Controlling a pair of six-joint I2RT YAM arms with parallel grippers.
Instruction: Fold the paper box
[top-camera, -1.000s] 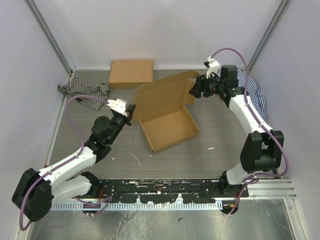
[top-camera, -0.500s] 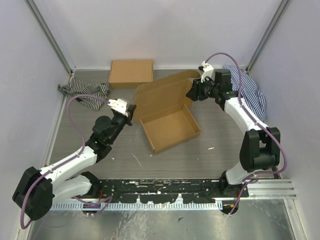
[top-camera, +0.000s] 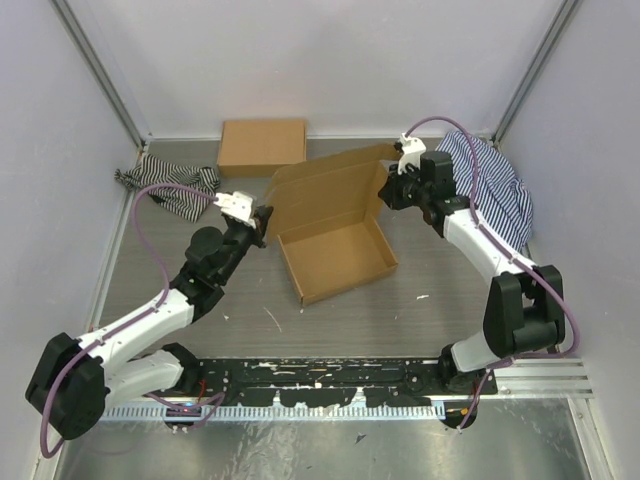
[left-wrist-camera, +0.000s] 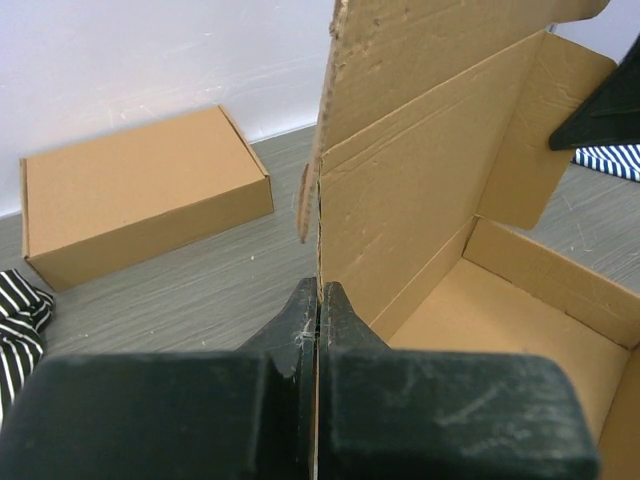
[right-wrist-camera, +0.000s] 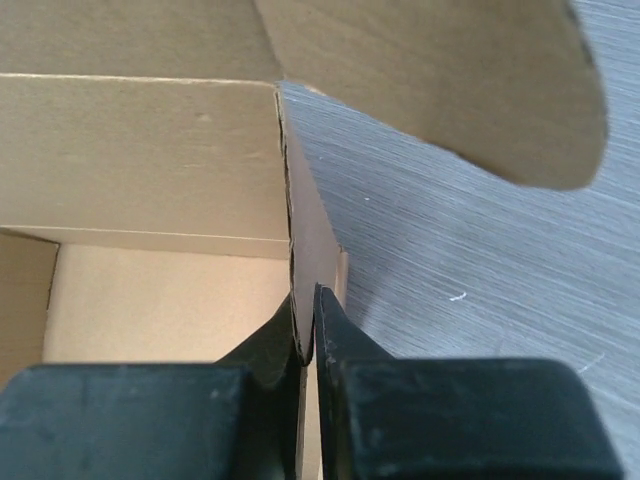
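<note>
Paper box (top-camera: 335, 255) lying mid-way across table (top-camera: 450, 275), shallow tray formed, lid panel standing raised behind it. Left gripper (left-wrist-camera: 318, 290) pinching left edge of raised lid, fingers pressing together on cardboard. Right gripper (right-wrist-camera: 305, 320) pinching side flap at lid's right end, fingers closing tight on thin sheet. Closed cardboard box (top-camera: 262, 146) sitting near back wall, apart from paper box. At far left, striped cloth (top-camera: 170, 188) lying crumpled; at far right, second striped cloth (top-camera: 500, 180) lying behind right arm.
</note>
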